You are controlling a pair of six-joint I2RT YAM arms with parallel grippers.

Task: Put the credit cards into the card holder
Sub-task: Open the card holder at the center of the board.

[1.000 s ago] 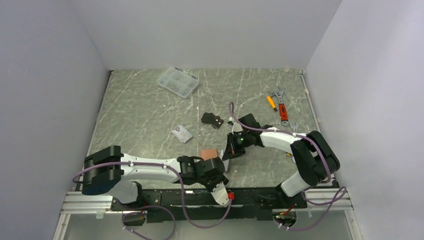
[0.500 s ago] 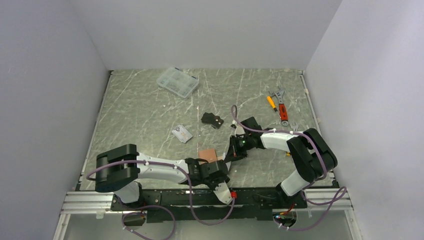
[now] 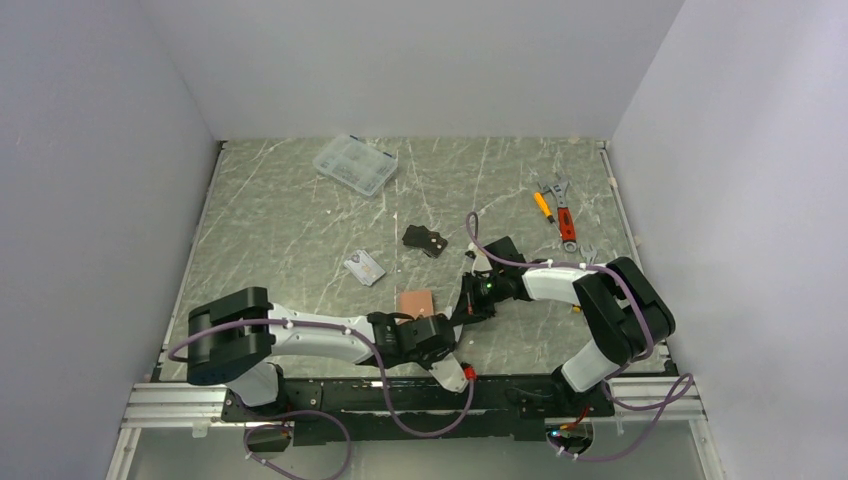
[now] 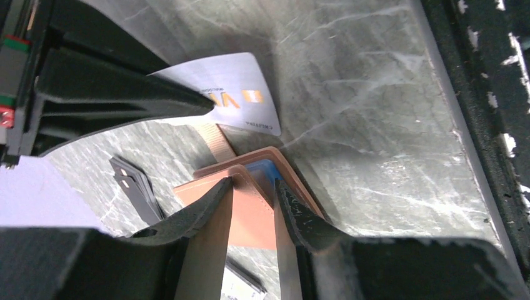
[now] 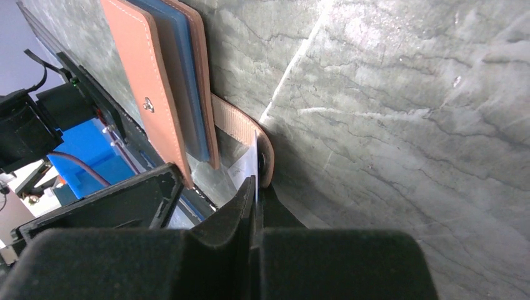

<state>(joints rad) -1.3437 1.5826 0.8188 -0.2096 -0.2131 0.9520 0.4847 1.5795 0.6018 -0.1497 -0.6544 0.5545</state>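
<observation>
Green stone table (image 3: 300,220) with white streaks sits inside plain white walls. Near the front of it, in the middle, is the pinkish-brown card holder (image 3: 416,302). Its mouth is a little bit open and blue shows inside (image 4: 262,172).

The left gripper (image 4: 253,184) comes in from the near side. Its two fingers pinch the card holder, one on each side. Just to the right, the right gripper (image 5: 253,187) has its fingers pressed tight on the silver card (image 4: 240,100). The card hangs just beside the open mouth, close to the little strap (image 5: 240,128), but it is not in yet.

A bit farther back lie the black card (image 3: 425,241) and a pale card (image 3: 364,267). Far off are a clear box (image 3: 355,164) on the left and some tools (image 3: 558,212) on the right.

I think the card's corner could bump the strap or the holder's edge and miss the gap. Then the card might bend, or the holder might slip out of the pinch.
</observation>
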